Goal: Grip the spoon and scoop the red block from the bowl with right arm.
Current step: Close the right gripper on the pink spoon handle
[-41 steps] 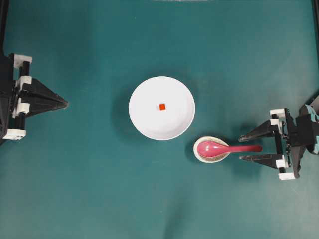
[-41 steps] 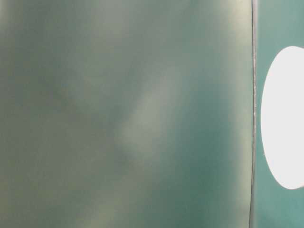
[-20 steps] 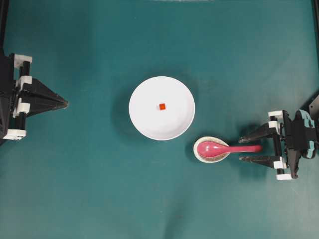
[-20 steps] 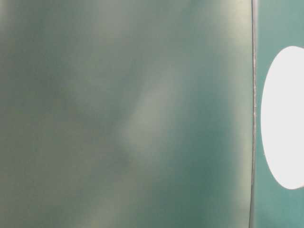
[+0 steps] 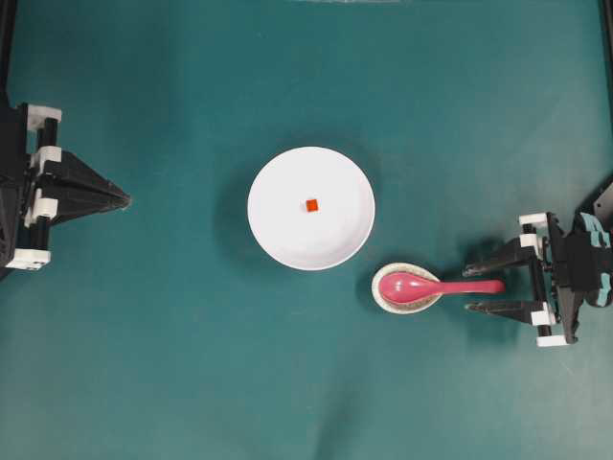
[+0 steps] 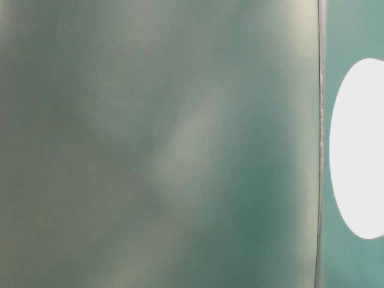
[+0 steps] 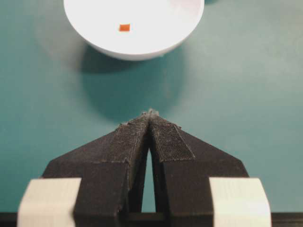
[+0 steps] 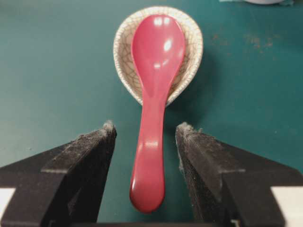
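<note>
Inspection of my right hand (image 8: pixel 144 130) found its two fingers spread wide, one on either side of the spoon (image 8: pixel 154 99) handle, with clear gaps both sides and no contact that I could see. I had nothing gripped. The spoon lay with its scoop cradled in the speckled rest dish (image 8: pixel 189 56) and its handle reaching out over the green desk (image 5: pixel 192 383) toward my hand; I judged that the rest kept the handle raised, which gave the fingers room to close round it from the sides. In the overhead view the fingertips reached well past the handle's end, just right of the rest dish.

My left hand (image 7: pixel 149 116) was parked at the far left with its fingers pressed together on nothing, pointed at the bowl (image 5: pixel 273 240) and well clear of the work.

The red block (image 5: pixel 312 204) sat alone near the middle of the bowl, untouched. The bowl stood near the rest dish, up and to its left. The table-level view was blurred and told me nothing useful.

I judged the grip not yet made; closing squarely on the handle was the step in hand.
</note>
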{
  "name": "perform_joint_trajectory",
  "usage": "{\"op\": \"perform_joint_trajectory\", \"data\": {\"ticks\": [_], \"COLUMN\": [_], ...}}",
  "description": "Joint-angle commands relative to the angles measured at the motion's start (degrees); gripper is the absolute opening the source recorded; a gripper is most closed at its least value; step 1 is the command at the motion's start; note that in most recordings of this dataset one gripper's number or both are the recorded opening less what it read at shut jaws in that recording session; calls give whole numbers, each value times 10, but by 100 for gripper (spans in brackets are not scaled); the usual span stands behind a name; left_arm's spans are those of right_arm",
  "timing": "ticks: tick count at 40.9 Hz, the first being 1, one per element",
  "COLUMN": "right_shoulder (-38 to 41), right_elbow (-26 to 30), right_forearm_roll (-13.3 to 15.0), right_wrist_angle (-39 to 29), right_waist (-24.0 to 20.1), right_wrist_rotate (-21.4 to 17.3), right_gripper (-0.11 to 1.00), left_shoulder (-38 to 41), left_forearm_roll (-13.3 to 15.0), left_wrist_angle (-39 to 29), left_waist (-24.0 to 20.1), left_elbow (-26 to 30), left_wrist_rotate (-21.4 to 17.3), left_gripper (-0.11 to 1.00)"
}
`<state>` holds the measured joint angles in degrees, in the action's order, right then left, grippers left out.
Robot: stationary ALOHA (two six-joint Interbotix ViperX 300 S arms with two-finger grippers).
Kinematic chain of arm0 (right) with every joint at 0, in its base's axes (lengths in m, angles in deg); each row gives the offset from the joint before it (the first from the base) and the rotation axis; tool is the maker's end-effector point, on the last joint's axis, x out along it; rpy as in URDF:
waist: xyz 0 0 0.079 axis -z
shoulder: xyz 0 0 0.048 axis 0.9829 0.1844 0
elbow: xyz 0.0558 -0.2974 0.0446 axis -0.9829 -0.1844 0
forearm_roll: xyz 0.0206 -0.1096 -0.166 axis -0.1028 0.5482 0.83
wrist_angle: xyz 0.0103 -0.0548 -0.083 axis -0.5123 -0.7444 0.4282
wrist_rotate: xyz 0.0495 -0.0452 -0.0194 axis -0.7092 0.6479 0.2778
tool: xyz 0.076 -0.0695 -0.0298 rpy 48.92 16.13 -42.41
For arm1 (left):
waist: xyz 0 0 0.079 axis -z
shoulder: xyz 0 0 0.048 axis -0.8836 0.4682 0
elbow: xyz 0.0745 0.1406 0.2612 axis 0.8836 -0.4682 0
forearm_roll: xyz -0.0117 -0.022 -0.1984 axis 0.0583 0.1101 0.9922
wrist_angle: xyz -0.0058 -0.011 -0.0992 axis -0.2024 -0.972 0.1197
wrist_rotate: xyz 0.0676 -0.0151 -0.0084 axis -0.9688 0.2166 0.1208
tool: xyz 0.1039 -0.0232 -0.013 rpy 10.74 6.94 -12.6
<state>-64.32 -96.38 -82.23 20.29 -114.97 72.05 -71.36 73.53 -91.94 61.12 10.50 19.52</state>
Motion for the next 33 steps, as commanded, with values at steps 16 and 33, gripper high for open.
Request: {"op": "perform_joint_trajectory", "data": {"ticks": [16, 33], "right_shoulder": [11, 11], "right_elbow": [4, 4], "right_forearm_roll": [-15, -18], "right_wrist_angle": [28, 23], "right_waist": [-7, -7], "right_wrist_rotate": [-2, -2], "right_gripper": [56, 56], "left_shoulder": [4, 4], "left_forearm_roll": [-2, -2], "left_wrist_angle": [0, 1], "left_waist": [-2, -1], "left_elbow": [17, 17], "left_wrist_rotate": [-1, 0], "left_gripper": [-1, -1]}}
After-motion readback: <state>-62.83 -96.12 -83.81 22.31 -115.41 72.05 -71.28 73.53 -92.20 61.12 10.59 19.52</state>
